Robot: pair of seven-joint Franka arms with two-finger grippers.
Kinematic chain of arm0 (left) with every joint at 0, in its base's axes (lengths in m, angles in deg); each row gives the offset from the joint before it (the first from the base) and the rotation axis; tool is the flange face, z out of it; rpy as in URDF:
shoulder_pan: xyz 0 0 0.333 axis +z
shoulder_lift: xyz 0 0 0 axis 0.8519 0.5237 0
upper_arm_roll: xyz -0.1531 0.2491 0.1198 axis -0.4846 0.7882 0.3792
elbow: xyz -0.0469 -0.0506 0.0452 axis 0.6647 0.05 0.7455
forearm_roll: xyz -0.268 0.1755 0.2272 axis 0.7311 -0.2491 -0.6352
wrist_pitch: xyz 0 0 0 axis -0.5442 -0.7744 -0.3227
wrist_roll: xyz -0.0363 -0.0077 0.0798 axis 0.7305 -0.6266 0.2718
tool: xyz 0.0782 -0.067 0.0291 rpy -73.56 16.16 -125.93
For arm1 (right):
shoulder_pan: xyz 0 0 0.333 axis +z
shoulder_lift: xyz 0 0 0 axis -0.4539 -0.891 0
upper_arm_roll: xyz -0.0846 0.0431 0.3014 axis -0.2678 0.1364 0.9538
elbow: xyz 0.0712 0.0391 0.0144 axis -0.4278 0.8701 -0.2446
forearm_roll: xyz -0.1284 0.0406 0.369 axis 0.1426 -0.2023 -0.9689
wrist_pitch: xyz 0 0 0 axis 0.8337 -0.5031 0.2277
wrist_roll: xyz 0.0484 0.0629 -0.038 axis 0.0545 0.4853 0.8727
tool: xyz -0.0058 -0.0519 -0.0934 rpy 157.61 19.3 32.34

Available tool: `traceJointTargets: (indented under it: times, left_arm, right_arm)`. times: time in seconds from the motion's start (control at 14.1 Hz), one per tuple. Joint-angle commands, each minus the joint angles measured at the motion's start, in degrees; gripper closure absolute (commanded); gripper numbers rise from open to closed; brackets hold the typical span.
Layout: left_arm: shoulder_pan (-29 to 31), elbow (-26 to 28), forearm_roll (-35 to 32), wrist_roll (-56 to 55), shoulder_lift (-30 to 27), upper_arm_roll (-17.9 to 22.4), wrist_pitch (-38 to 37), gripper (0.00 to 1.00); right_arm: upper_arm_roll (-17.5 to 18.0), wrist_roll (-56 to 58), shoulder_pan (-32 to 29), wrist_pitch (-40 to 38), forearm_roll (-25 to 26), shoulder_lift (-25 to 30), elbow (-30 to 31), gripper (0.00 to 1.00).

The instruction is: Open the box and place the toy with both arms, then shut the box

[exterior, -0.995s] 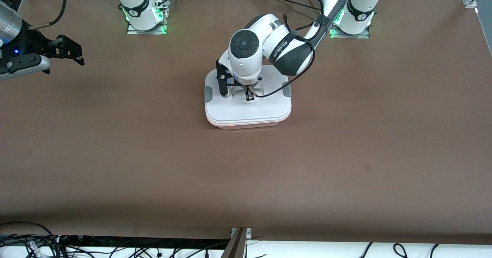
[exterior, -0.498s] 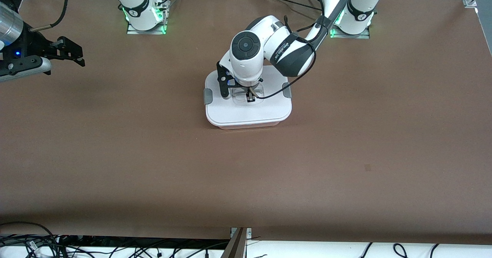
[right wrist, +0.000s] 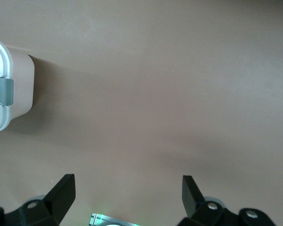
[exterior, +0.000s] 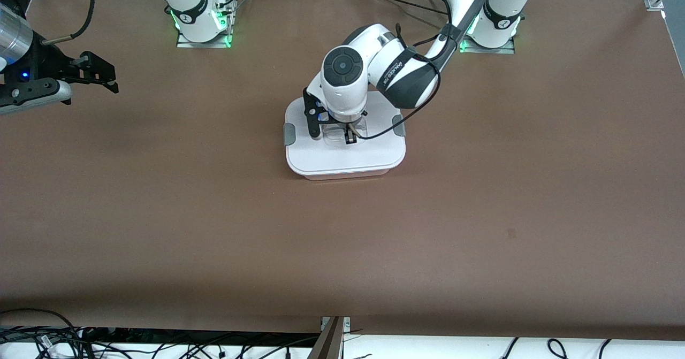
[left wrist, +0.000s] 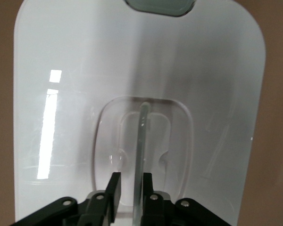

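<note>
— Box (exterior: 345, 153): where was it?
— Mid-counter (exterior: 481, 214), lid (left wrist: 85, 61) on. The left claw (left wrist: 130, 186) was clamped on the lid's clear handle (left wrist: 142, 141).
— The right claw (right wrist: 127, 195)?
— Spread apart, waiting over the counter's right-arm end.

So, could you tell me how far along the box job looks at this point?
Nearly finished, it seems: the white lid sits flat on the box, and no toy shows on the table. The left gripper pinches the lid's clear handle; letting go remains. The right gripper waits open, aside.

Robotics lab: bolted arm bases (exterior: 202, 24), brown table (exterior: 481, 214), loose cables (exterior: 80, 343).
</note>
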Motion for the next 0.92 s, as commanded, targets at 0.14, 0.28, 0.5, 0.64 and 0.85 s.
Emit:
traceJointTargets:
  times: [0.14, 0.28, 0.5, 0.64, 0.85]
  left_arm:
    - [4.8, -6.3, 0.8, -0.4, -0.1, 0.0, -6.1, 0.0]
    - [10.4, -8.7, 3.6, -0.3, -0.2, -0.1, -8.5, 0.0]
    - [17.7, -10.8, 4.1, -0.2, -0.7, -0.1, -9.5, 0.0]
    - [21.8, -12.3, 3.8, -0.3, -0.3, 0.2, -9.8, 0.0]
    - [28.2, -12.4, 2.9, 0.1, -0.4, 0.7, -10.8, 0.0]
  right_arm:
    - [-0.1, -0.5, 0.0, -0.3, -0.2, -0.4, -1.2, 0.0]
    - [-0.1, -0.5, 0.1, -0.3, -0.3, -0.4, -1.2, 0.0]
    - [-0.1, -0.5, 0.1, -0.3, -0.3, -0.4, -1.2, 0.0]
    - [-0.1, -0.5, 0.1, -0.3, -0.4, -0.4, -1.2, 0.0]
    - [-0.1, -0.5, 0.1, -0.3, -0.5, -0.4, -1.2, 0.0]
